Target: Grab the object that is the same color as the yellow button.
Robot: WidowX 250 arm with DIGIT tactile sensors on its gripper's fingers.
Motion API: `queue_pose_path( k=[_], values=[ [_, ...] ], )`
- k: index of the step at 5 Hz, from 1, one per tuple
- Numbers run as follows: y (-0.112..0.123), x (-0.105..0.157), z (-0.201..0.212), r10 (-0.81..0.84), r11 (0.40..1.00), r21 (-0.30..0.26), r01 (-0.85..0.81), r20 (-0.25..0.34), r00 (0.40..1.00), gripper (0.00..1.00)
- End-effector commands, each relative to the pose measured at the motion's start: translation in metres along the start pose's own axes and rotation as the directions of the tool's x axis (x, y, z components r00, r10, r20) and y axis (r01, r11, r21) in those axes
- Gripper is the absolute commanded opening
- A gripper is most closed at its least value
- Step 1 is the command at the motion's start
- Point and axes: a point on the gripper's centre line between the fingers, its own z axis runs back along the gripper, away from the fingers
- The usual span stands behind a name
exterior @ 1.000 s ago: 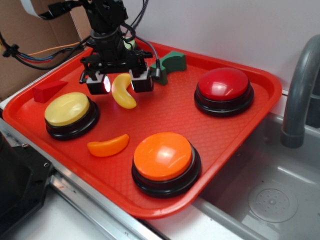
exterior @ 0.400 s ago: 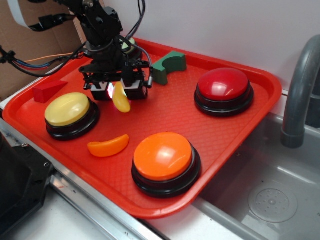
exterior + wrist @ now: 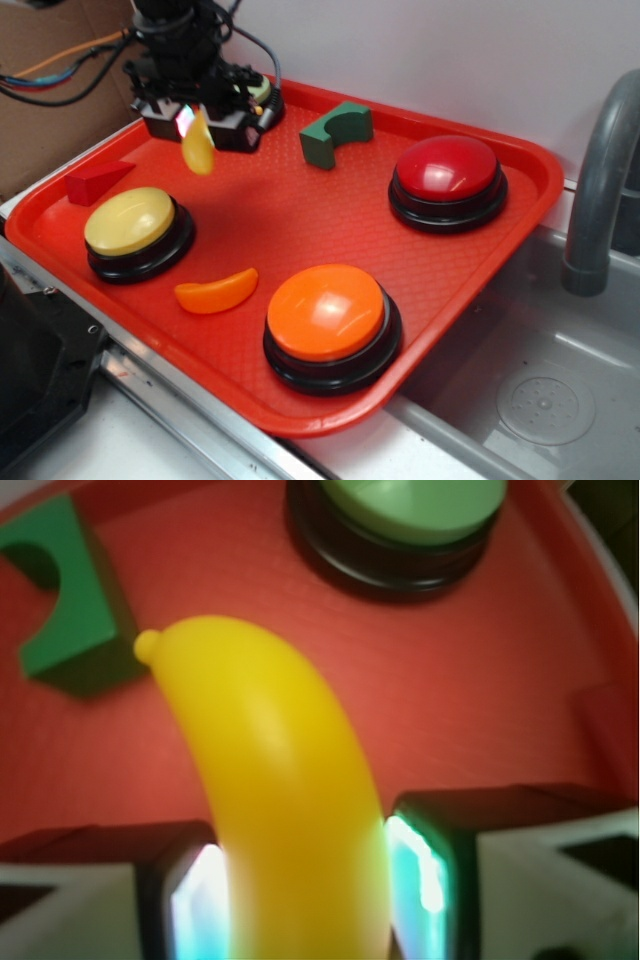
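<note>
1. My black gripper is clamped on the small glossy yellow plastic toy banana — in the wrist view the banana fills the gap between my two lit finger pads, touching both.
2. The banana hangs clear above the red plastic tray, beyond the large pale-yellow dome button on its black round base and not touching it.
3. Past the banana's tip, the wrist view shows a pale green dome button and a dark green arch-shaped block.
4. Near the yellow button sit a red wedge block and an orange crescent slice — the slice lies between the yellow button and an orange dome button.
5. A dark red dome button sits well away from the yellow button, across the tray.
</note>
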Motion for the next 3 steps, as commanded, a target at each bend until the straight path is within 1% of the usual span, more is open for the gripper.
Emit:
queue_pose_path(
  k=[1,2,3],
  values=[
    [0.007,-0.004,0.127,-0.237,0.969,-0.058,0.238,0.034,0.971,0.00],
    [0.000,-0.013,0.155,-0.351,0.935,-0.028,0.352,0.043,0.935,0.00],
    [-0.007,-0.015,0.153,-0.408,0.913,-0.028,0.408,-0.008,0.913,0.00]
  ],
)
